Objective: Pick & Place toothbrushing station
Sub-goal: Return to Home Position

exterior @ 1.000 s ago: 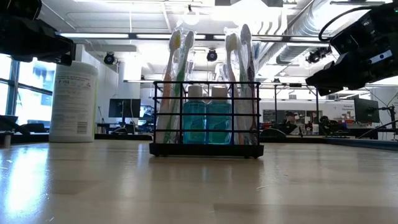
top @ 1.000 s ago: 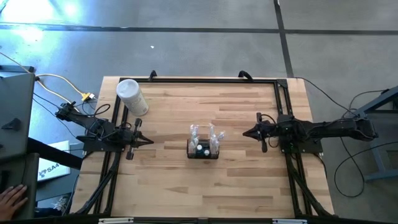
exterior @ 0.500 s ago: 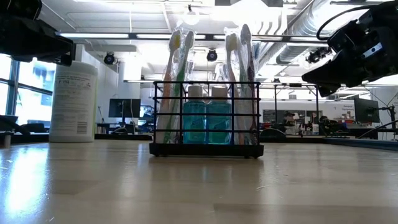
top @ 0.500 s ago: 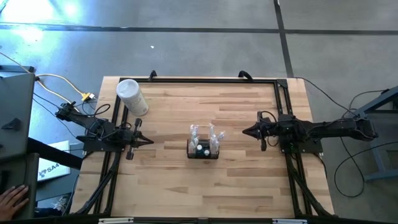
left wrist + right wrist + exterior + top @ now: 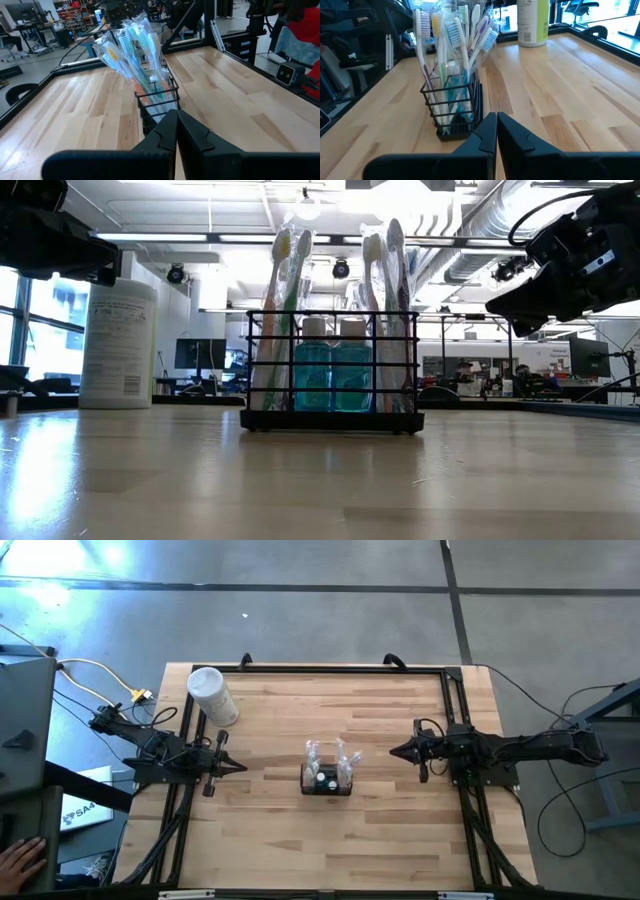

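The toothbrushing station (image 5: 327, 778) is a small black wire holder box standing on its base at the table's middle. It holds wrapped toothbrushes (image 5: 290, 280) standing upright and two blue bottles (image 5: 332, 375). It also shows in the left wrist view (image 5: 155, 95) and the right wrist view (image 5: 455, 110). My left gripper (image 5: 243, 768) is shut and empty, left of the station. My right gripper (image 5: 392, 752) is shut and empty, right of the station, above the table (image 5: 500, 305).
A taller white cylindrical container (image 5: 212, 695) stands at the table's far left. A black frame rail (image 5: 340, 668) runs along the table's edges. A person's hand (image 5: 20, 862) shows beyond the table's near left corner. Bare wood lies around the station.
My right gripper has shifted slightly toward the station, as the low view shows. The station has stayed where it was.
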